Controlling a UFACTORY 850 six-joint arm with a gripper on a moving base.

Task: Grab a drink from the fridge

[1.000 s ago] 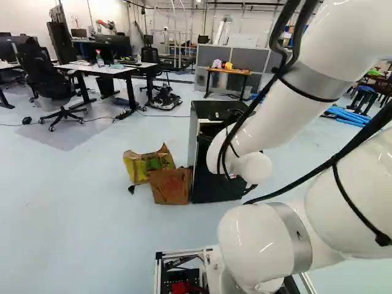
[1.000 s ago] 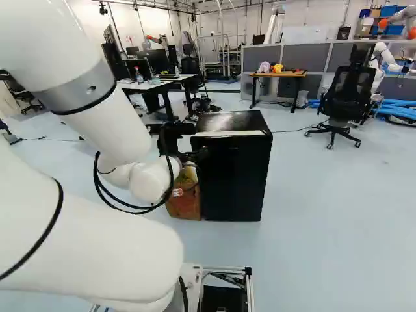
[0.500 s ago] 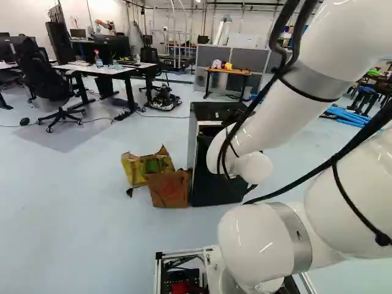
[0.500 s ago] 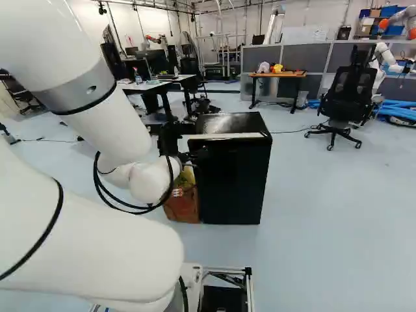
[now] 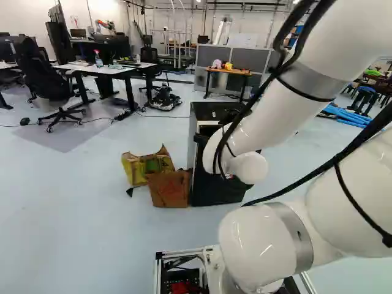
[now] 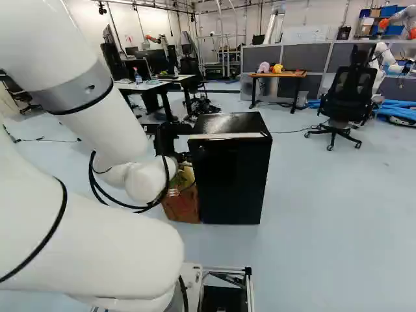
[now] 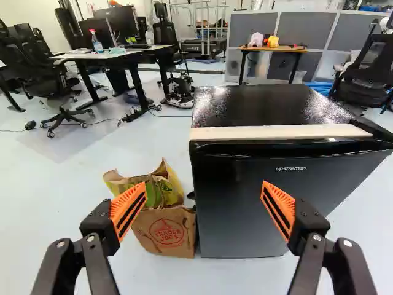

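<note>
Far left of the left base view: black office chair (image 5: 43, 73), then a pale-topped desk (image 5: 113, 69) with a spray bottle (image 5: 99, 59) on it. Nearer, on the floor, two paper bags: a yellow-green bag (image 5: 136, 166), and a brown bag (image 5: 169, 188) in front, just beside the fridge.

The fridge (image 7: 245, 203) stands right of the bags, ahead of the gripper (image 6: 190, 155) — black, low, door looks closed, pale strip along the top front edge. Gripper spread wide, nothing between the orange pads (image 7: 127, 209); in the wrist view one finger overlaps the bags, the other the door front. Arm (image 5: 263, 128) reaches in from the right of the left base view.

Behind the fridge, small wooden-topped table (image 6: 289, 74). Right of that, in the right base view — second office chair (image 6: 353, 94), blue tubes (image 6: 400, 109).
</note>
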